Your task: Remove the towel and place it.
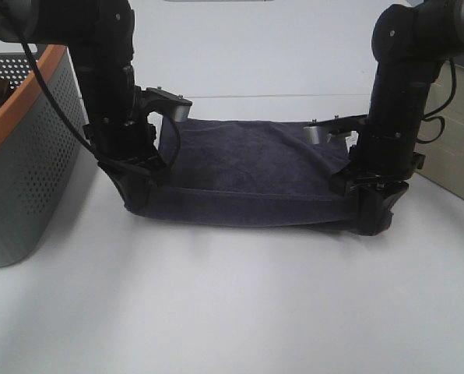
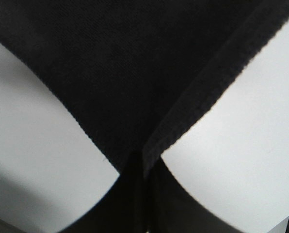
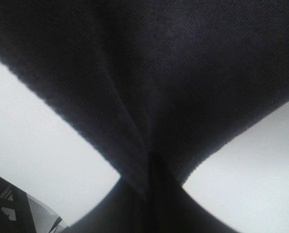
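In the high outside view a dark blue-grey towel (image 1: pixel 247 175) lies spread across the middle of the frame on a white counter (image 1: pixel 232 312), its near edge folded into a thick band that runs from left to right. The left gripper (image 1: pixel 137 189) stands at the towel's near left corner and the right gripper (image 1: pixel 370 212) at its near right corner, each with its jaws closed down onto the cloth, so the near edge stretches between them and sags slightly in the middle. At the left edge of the frame sits a grey perforated basket (image 1: pixel 26 167) with an orange rim, just beside the left arm and apart from the towel. In the left wrist view the towel (image 2: pixel 135 68) fills the upper part of the frame and narrows to a point at the lower middle, where the jaws pinch it shut; a hemmed edge runs diagonally to the upper right, with white counter on both sides. In the right wrist view the towel (image 3: pixel 173 63) likewise tapers down into the closed jaws at the lower middle, creased where it is gathered.
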Action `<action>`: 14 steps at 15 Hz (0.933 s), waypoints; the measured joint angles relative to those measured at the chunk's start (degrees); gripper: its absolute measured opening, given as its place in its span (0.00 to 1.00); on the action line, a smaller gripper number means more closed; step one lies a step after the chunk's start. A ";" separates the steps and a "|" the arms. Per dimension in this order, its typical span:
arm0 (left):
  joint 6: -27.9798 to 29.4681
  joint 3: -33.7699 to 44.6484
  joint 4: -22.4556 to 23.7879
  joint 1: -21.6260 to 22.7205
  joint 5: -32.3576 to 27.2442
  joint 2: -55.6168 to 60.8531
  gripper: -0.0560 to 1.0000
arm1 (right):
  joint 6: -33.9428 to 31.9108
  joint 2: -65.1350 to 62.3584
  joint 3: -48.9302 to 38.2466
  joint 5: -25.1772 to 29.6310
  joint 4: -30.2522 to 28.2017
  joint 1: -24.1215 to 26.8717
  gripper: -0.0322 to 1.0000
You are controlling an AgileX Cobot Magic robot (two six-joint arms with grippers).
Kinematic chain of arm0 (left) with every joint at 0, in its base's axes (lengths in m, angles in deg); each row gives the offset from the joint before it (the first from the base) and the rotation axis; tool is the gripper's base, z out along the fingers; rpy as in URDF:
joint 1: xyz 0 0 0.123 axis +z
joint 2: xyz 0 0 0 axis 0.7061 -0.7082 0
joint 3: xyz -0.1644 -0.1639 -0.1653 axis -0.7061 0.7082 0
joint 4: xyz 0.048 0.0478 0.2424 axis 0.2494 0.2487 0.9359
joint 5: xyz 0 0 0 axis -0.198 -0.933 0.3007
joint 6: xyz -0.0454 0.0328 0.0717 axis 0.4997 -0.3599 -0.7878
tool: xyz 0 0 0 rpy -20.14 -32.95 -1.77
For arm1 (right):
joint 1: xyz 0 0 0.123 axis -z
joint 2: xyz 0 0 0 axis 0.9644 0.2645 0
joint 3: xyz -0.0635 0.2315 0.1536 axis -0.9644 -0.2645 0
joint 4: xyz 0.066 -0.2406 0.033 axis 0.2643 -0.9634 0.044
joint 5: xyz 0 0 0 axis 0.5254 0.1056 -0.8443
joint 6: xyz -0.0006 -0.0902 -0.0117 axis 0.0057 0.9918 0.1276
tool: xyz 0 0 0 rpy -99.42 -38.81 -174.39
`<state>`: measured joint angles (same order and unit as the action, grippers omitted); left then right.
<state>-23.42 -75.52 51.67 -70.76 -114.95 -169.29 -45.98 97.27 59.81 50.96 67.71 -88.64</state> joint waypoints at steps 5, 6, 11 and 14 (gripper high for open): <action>-2.81 2.41 -1.32 0.00 -0.06 0.00 0.05 | 0.00 0.00 -2.41 -0.06 0.06 0.00 0.03; -3.15 2.98 -1.38 0.00 0.00 0.00 0.05 | 0.00 0.00 -2.41 -0.06 0.06 0.00 0.03; -2.75 3.32 -1.38 0.00 -0.06 0.00 0.32 | -0.17 0.00 -2.41 -0.06 1.66 0.00 0.38; 1.32 3.32 -0.97 0.00 -0.06 0.00 0.65 | -4.35 0.00 -2.41 -0.06 1.95 0.00 0.62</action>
<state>-22.10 -72.20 50.70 -70.76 -115.01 -169.29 -50.33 97.27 57.40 50.91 69.66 -88.64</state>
